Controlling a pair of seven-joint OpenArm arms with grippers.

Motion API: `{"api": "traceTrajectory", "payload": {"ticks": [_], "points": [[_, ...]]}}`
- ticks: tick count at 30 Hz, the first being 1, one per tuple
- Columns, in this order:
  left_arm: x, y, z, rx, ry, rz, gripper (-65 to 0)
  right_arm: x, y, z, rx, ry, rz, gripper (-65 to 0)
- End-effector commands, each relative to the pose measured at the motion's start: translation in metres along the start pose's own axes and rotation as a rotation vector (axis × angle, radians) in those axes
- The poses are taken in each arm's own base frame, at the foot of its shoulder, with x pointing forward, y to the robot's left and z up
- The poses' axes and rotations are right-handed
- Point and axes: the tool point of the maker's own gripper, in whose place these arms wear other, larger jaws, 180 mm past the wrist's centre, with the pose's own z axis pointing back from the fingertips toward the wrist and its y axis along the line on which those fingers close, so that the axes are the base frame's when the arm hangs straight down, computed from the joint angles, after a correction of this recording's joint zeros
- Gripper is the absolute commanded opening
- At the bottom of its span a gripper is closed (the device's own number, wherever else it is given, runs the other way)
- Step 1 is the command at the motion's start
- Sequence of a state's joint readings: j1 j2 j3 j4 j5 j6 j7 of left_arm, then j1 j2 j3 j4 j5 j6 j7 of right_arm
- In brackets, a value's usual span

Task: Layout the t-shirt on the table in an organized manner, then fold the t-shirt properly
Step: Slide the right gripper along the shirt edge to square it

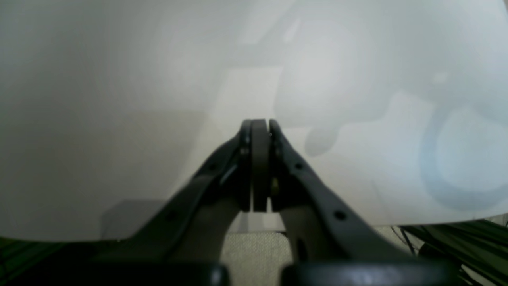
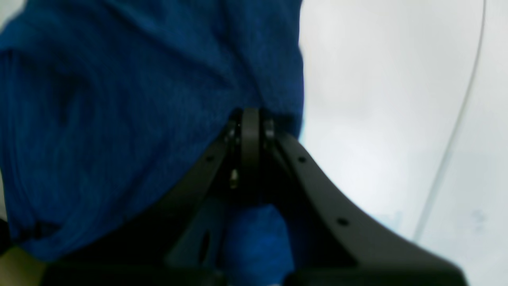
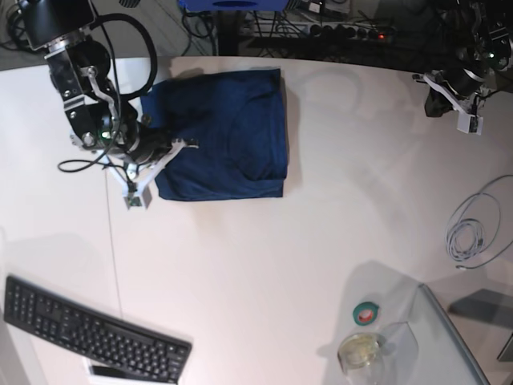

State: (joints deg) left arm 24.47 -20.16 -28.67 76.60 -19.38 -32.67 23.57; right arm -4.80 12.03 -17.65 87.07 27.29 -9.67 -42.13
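The t-shirt, in the base view, lay folded into a dark blue rectangle on the far left part of the white table. The right gripper was at the shirt's left edge. The left gripper hung over the far right corner of the table, well apart from the shirt. A black keyboard lay at the near left, and a coiled cable at the right.

In the right wrist view, the right gripper had its jaws pressed together, with the blue t-shirt against its tip; whether it pinched the cloth I could not tell.

In the left wrist view, the left gripper had its jaws pressed together on nothing, above the bare table.
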Motion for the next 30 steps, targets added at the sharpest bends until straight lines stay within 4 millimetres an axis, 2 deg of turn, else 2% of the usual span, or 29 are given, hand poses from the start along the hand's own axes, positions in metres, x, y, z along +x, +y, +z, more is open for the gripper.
{"api": "traceTrajectory", "payload": {"ticks": [1,4,9,12,15,19,22,25,27,30], "points": [[0.01,0.006,0.004,0.007,-0.029,-0.015,-65.0,0.009,-0.001,-0.001,0.001,-0.028,-0.006,-64.7],[0.01,0.006,0.004,0.007,-0.029,-0.015,-65.0,0.01,-0.005,-0.004,-0.008,-0.048,-0.009,-64.8],[0.01,0.006,0.004,0.007,-0.029,-0.015,-65.0,0.042,0.015,0.018,0.041,-0.157,0.016,-64.5],[0.008,0.006,0.004,0.007,-0.025,-0.014,-65.0,0.061,0.015,0.018,0.037,-0.184,0.027,-64.5],[0.008,0.006,0.005,0.007,-0.023,-0.014,-65.0,0.065,0.001,0.001,0.002,-0.149,0.015,-64.5],[0.008,0.006,0.005,0.007,-0.023,-0.014,-65.0,0.059,-0.029,-0.025,-0.072,-0.068,-0.016,-64.8],[0.007,0.006,0.005,0.006,-0.021,-0.014,-65.0,0.063,-0.042,-0.03,-0.101,-0.078,-0.023,-64.8],[0.007,0.006,0.005,0.006,-0.021,-0.014,-65.0,0.076,-0.035,-0.022,-0.083,-0.117,-0.013,-64.8],[0.007,0.006,0.005,0.006,-0.021,-0.014,-65.0,0.08,-0.019,-0.01,-0.046,-0.156,0.003,-64.8],[0.007,0.007,0.005,0.009,-0.023,-0.013,-65.0,0.071,0.009,0.013,0.022,-0.156,0.023,-64.8]]}}
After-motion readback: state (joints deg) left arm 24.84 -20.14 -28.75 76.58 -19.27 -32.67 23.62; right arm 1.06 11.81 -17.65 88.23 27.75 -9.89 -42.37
